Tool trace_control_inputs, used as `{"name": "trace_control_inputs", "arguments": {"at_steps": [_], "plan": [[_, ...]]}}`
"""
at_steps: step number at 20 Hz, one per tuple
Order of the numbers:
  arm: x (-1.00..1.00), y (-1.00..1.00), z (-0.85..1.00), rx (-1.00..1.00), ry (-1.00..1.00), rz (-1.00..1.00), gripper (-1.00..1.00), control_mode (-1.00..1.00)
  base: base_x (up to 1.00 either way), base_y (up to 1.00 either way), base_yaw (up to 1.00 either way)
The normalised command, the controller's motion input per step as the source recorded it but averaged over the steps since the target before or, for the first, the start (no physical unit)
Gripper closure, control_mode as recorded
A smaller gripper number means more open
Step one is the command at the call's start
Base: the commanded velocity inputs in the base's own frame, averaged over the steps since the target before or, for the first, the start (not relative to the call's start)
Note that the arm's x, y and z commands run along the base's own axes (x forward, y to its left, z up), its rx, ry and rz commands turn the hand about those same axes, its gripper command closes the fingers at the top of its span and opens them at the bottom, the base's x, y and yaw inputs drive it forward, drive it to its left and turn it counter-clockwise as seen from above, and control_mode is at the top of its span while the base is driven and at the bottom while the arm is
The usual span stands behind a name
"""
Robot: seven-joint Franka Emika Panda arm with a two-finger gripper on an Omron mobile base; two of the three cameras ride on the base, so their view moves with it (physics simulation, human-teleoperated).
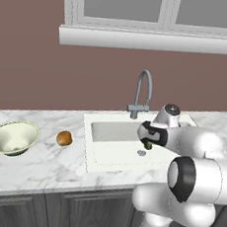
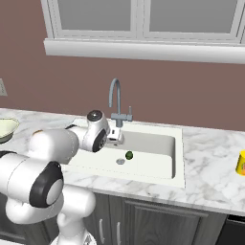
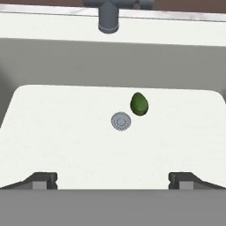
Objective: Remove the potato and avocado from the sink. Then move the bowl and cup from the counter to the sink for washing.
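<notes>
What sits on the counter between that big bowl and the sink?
The potato lies between the bowl and the sink, on the counter, in the left base view.

The avocado [image 3: 139,104] lies in the sink [image 1: 112,157], just beside the drain [image 3: 121,121]. On the bench [image 1: 45,165] left of the sink sits the potato [image 1: 64,138], the bowl [image 1: 12,137] farther left. The cup [image 2: 241,162] stands right of the sink. The faucet [image 1: 143,94] rises behind the basin.
</notes>
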Motion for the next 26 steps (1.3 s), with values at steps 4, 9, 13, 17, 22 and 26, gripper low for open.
{"name": "trace_control_inputs", "arguments": {"at_steps": [4, 9, 13, 17, 22, 26], "plan": [[-0.01, -0.28, -0.06, 0.00, 0.00, 0.00, -1.00, -1.00, 0.00, 0.00, 0.00], [0.00, -0.31, -0.06, 0.00, 0.00, 0.00, -1.00, -1.00, 0.00, 0.00, 0.00], [0.00, -0.26, -0.07, 0.00, 0.00, 0.01, -1.00, -1.00, 0.00, 0.00, 0.00], [0.03, -0.17, -0.13, 0.02, 0.00, 0.00, -1.00, -1.00, 0.00, 0.00, 0.00], [0.06, -0.15, -0.15, 0.05, 0.00, 0.00, -1.00, -1.00, 0.00, 0.00, 0.00], [0.08, -0.05, -0.15, 0.07, -0.01, 0.02, -1.00, -1.00, 0.00, 0.00, 0.00]]}}
